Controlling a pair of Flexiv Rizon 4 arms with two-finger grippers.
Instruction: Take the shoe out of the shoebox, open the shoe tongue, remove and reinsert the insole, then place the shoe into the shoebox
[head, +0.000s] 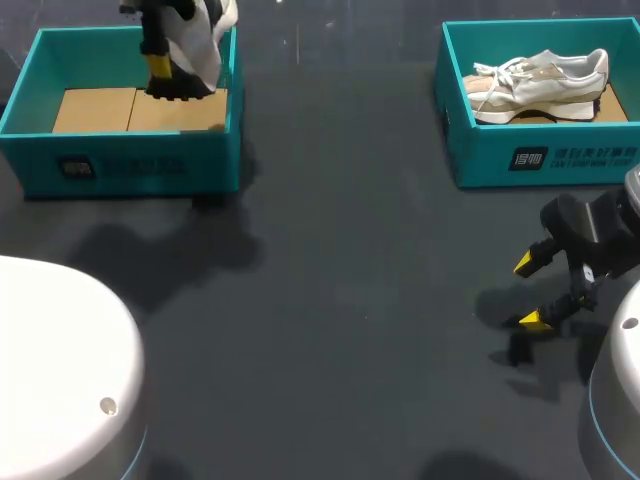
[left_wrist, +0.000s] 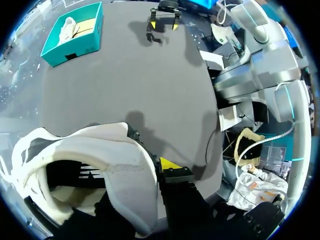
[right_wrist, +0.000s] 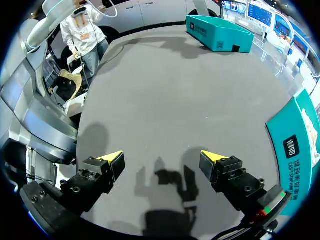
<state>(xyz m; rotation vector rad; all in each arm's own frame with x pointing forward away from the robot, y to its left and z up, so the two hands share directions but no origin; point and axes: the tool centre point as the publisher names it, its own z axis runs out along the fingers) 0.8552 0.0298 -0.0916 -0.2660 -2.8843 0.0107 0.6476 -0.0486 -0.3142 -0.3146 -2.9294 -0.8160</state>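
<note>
Head view: the left gripper is clamped on the held shoe, which hangs just above the left shoebox, clear of its cardboard floor. A second shoe sits upright in the right shoebox. The right gripper hovers over the table, fingers spread and holding nothing. Left wrist view: one yellow finger presses the outer side of the held shoe's soft white upper beside the opening; the opposing finger is hidden. Right wrist view: the right gripper is released over bare tabletop. Assessment: the shoe looks light, with a pliable upper and firmer sole. A hold on the collar may buckle, so heel or sole offers firmer purchase.
</note>
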